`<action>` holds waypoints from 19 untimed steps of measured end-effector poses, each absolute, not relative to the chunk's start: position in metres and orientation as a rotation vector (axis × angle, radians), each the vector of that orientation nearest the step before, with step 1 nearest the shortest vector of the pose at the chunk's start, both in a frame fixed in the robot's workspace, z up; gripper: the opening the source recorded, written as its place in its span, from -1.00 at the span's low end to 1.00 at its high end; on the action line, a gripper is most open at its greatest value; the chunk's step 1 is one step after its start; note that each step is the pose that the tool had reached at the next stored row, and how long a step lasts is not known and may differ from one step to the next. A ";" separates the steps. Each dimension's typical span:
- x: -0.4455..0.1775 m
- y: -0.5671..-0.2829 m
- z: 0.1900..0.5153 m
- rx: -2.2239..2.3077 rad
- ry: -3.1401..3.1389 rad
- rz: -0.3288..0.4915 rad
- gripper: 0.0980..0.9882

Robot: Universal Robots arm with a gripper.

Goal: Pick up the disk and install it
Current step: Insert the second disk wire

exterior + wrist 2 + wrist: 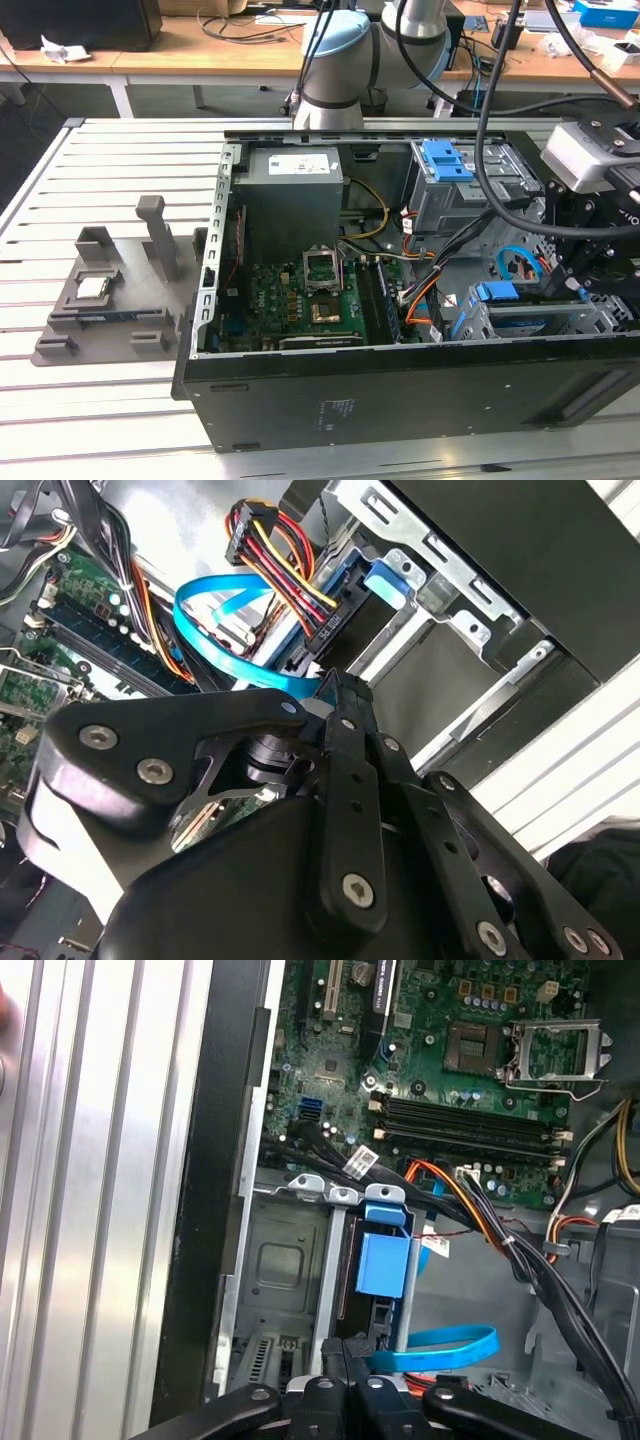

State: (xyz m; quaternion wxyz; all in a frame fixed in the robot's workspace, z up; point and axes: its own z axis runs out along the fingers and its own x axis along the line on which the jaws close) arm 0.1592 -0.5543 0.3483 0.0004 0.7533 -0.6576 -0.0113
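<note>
Blue-railed, one disk (380, 1265) sits in its cage beside one gripper (345, 1352), fingers together.

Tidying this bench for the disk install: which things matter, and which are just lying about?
Job: black gripper; silver blue-railed disk in its grey metal bay.
Lying about: small square silver processor chip; dark grey plastic fixture tray; blue flat cable.
</note>
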 end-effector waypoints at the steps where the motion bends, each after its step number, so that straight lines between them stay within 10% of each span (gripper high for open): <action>1: 0.159 -0.554 0.348 2.366 -2.065 -0.036 -0.98; 19: 0.159 -0.552 0.347 2.366 -2.066 -0.035 -0.98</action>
